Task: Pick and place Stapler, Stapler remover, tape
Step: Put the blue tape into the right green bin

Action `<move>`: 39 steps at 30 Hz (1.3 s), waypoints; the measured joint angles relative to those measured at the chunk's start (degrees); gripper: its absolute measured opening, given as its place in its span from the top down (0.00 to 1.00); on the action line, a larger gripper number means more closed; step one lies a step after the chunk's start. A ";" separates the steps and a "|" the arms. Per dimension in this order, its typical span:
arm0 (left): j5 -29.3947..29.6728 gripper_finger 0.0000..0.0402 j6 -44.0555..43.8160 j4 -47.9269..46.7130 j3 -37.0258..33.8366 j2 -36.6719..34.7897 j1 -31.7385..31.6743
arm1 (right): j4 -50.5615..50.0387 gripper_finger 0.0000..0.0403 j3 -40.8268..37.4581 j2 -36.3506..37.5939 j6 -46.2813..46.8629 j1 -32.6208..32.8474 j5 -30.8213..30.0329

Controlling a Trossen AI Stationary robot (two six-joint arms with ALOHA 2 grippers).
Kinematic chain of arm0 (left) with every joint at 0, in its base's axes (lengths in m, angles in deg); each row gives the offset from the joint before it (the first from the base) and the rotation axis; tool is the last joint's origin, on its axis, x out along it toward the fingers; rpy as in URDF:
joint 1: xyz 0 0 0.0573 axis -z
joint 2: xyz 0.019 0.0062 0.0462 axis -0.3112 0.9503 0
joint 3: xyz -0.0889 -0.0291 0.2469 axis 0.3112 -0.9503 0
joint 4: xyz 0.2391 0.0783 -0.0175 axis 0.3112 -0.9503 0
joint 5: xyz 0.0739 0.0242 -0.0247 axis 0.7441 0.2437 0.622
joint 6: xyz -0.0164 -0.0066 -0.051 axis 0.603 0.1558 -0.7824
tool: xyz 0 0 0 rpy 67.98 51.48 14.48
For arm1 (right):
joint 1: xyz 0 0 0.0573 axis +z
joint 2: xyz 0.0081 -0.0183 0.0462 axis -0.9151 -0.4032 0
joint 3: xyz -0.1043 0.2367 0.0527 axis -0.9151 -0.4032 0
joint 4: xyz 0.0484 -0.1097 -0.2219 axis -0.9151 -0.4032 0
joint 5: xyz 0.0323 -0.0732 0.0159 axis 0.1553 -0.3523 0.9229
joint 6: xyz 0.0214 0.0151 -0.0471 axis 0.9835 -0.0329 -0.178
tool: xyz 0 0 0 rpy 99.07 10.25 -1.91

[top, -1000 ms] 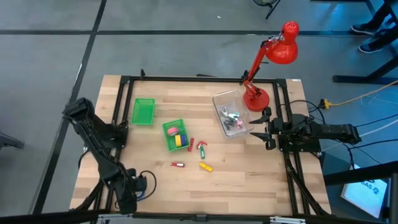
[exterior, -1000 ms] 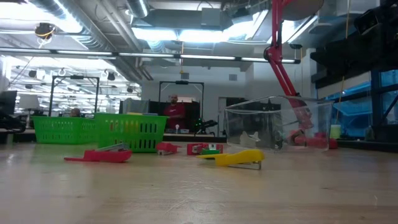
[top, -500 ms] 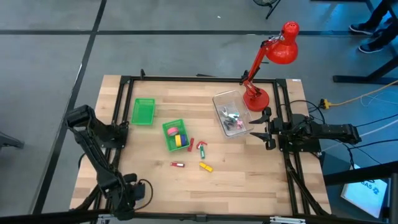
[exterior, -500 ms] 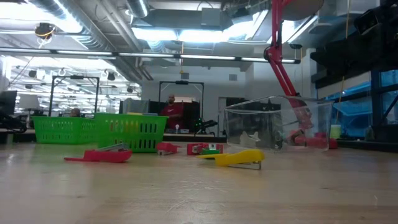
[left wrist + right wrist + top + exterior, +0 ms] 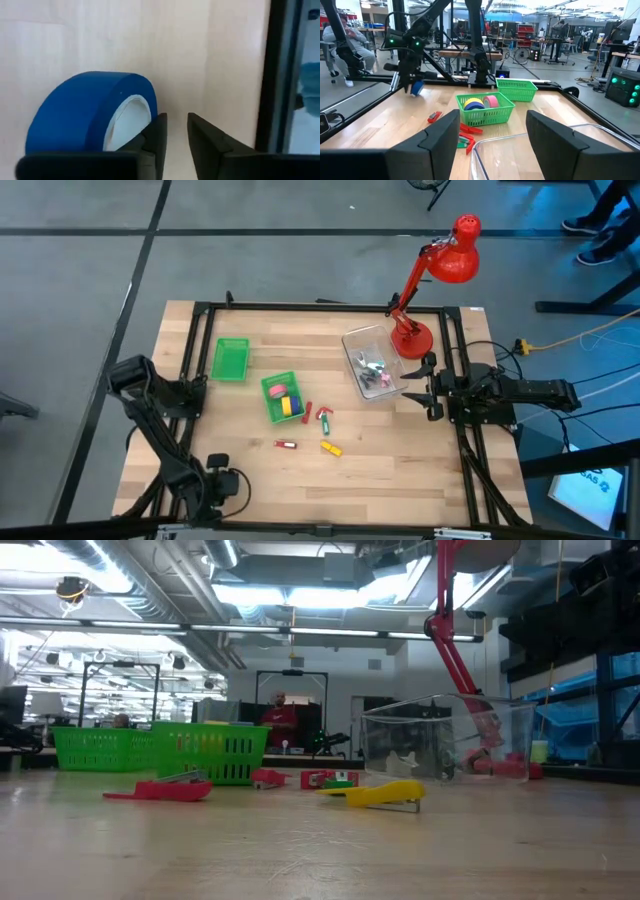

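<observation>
My left gripper [image 5: 175, 120] points down at the table's near left corner [image 5: 222, 483]. Its fingers stand a narrow gap apart, with only bare wood between them. A blue tape roll [image 5: 90, 115] stands right beside the outer side of one finger; the right wrist view shows the roll [image 5: 417, 88] at that gripper. Yellow and pink tape rolls [image 5: 482, 103] lie in a green bin [image 5: 282, 397]. On the table lie a red piece [image 5: 286, 444], a yellow piece [image 5: 331, 448] and a red-green piece [image 5: 323, 418]; which is the stapler and which the remover I cannot tell. My right gripper [image 5: 492, 135] waits open at the right edge [image 5: 425, 385]. My left gripper has the blue roll's open white-cored face [image 5: 131, 117] at the outer side of one finger [image 5: 156, 134], not between the two. Whether that finger touches the roll I cannot tell. The fingers come from above, pointing down.
A second green bin [image 5: 231, 359] stands at the far left. A clear plastic box [image 5: 373, 362] with small clips stands at the back right, next to the red desk lamp's base [image 5: 411, 338]. A black frame rail [image 5: 277, 75] runs along the table edge beside my left gripper.
My left arm has folded lower over the near left corner, and its gripper has sunk toward the table there and turned about its wrist. The pieces on the table and my right arm have stayed where they were.
</observation>
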 joint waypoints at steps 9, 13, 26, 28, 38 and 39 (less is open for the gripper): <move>2.72 0.99 2.44 -3.51 0.09 -8.45 -0.33 | 0.00 0.42 0.00 0.00 0.00 0.00 0.00; 2.74 0.99 4.77 -7.13 0.10 -11.56 -0.96 | 0.00 0.42 0.00 0.00 0.01 0.01 0.00; -0.39 0.84 13.15 -11.81 -0.41 -12.18 -5.21 | 0.00 0.42 0.00 0.00 0.00 0.01 0.00; -0.40 0.78 13.48 -11.81 -0.45 -11.20 -5.80 | 0.00 0.42 0.00 0.00 -0.01 0.01 0.00; -0.86 0.54 14.58 -11.24 -0.45 -4.86 -7.12 | -0.03 0.42 0.00 0.00 0.01 0.00 0.00; -0.66 0.54 14.30 -11.24 -0.45 -4.14 -7.33 | 0.00 0.42 0.00 0.00 0.01 0.02 0.00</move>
